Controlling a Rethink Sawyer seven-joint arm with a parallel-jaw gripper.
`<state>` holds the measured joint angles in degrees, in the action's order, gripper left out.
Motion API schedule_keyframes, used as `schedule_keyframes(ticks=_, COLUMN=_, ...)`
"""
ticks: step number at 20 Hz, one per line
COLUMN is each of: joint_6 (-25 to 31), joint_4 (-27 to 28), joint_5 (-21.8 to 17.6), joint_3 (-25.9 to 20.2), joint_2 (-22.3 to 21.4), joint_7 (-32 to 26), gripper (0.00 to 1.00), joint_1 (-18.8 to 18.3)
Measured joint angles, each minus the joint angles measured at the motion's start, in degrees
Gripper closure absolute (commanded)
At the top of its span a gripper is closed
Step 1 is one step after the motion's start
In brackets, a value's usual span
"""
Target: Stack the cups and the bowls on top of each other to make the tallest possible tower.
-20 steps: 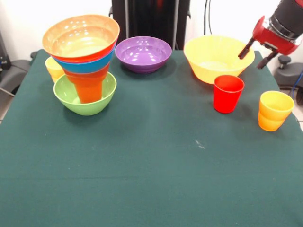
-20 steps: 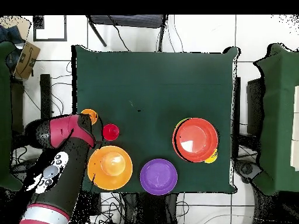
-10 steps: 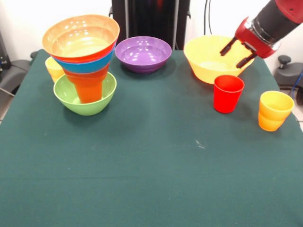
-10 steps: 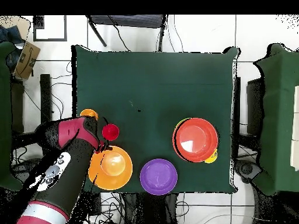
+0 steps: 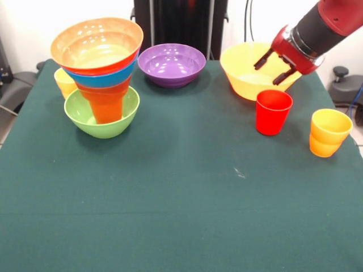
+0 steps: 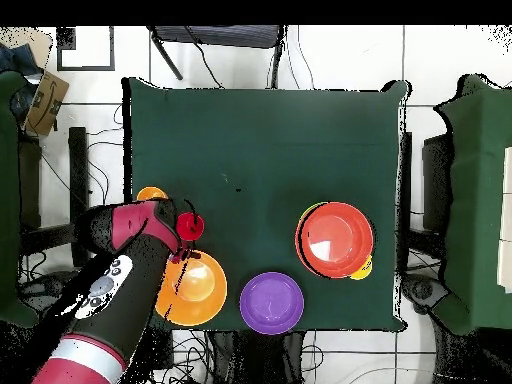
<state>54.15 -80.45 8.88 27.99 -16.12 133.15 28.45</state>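
Front view: the gripper (image 5: 274,67) hangs with its jaws spread apart and empty over the near rim of the big yellow bowl (image 5: 249,71). Just below the jaws, on the green table (image 5: 187,192), stands the red cup (image 5: 273,111), upright and untouched. The jaws point down and toward the bowl's rim, so the aim is probably to take the bowl by its wall, though the red cup is close enough to be the target instead. To one side of the jaws, well apart, a yellow-orange cup (image 5: 329,132) stands near the table's edge. Far off on the other side rises the tower (image 5: 99,71): a green bowl (image 5: 102,116) as base, an orange cup inside it, then wider orange and blue bowls flaring above. A small yellow cup (image 5: 64,81) sits behind the tower, and a purple bowl (image 5: 172,64) lies between the tower and the jaws.

Overhead view: the gripper (image 6: 180,240) sits between the red cup (image 6: 190,225) and the big yellow bowl (image 6: 190,288), and the arm covers part of the bowl. The red cup stands so close that it could be knocked as the jaws descend.
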Motion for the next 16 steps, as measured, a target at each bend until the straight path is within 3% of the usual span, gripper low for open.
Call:
schedule_keyframes(ticks=4, joint_6=0.0, joint_4=-0.6, joint_5=0.2, joint_3=-0.2, joint_2=-0.1, joint_7=0.0, gripper=0.00, joint_1=-0.8)
schedule_keyframes(ticks=16, joint_6=-6.6, joint_4=-7.7, joint_5=7.9, joint_3=-5.0, joint_2=-2.7, joint_7=0.0, gripper=0.00, joint_1=-7.7)
